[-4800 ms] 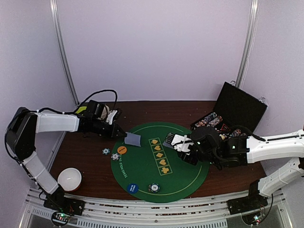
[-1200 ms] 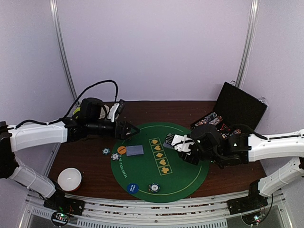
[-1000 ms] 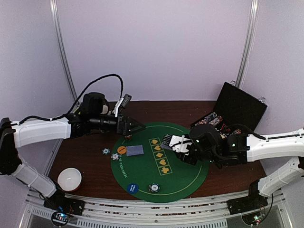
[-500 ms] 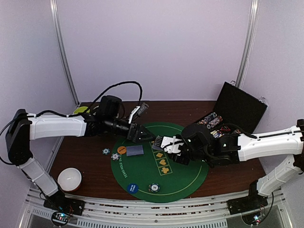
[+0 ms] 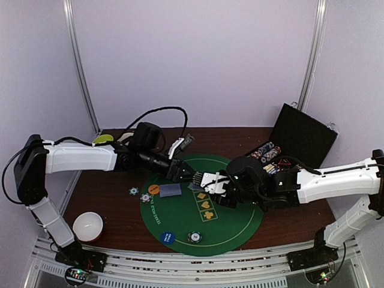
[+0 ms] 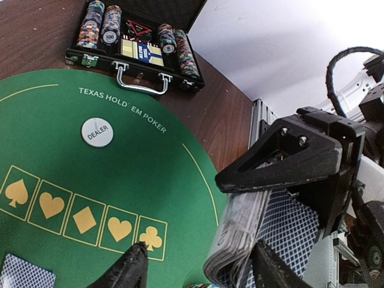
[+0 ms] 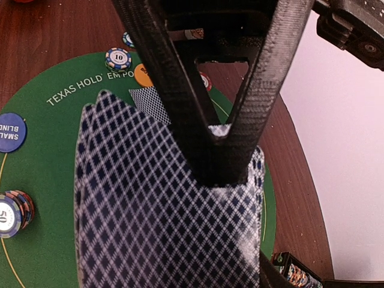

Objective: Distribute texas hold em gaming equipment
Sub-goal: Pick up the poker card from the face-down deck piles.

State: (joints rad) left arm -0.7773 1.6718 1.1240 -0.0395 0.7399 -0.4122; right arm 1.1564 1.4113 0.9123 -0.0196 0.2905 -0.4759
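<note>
My right gripper (image 5: 211,182) is shut on a deck of grey-blue-backed playing cards (image 7: 150,210), held above the middle of the green mat (image 5: 240,222). My left gripper (image 6: 198,258) is open, its jaws either side of the deck's (image 6: 240,234) corner, with a gap still showing on one side. One card (image 5: 170,190) lies face down on the mat's left part, next to an orange disc (image 5: 154,189). A blue disc (image 5: 168,237) and a chip stack (image 5: 193,237) lie near the front rim. The white dealer disc (image 6: 97,132) lies on the mat's right side.
An open black case (image 5: 300,141) with chip rows and cards stands at the back right. Two chips (image 5: 145,197) lie at the mat's left edge. A white bowl (image 5: 88,226) sits front left. The left arm's cable (image 5: 157,114) loops above the table.
The left arm has swung right, away from the laid card, to meet the deck, and its jaws have narrowed. The right arm has carried the deck leftward toward it.
</note>
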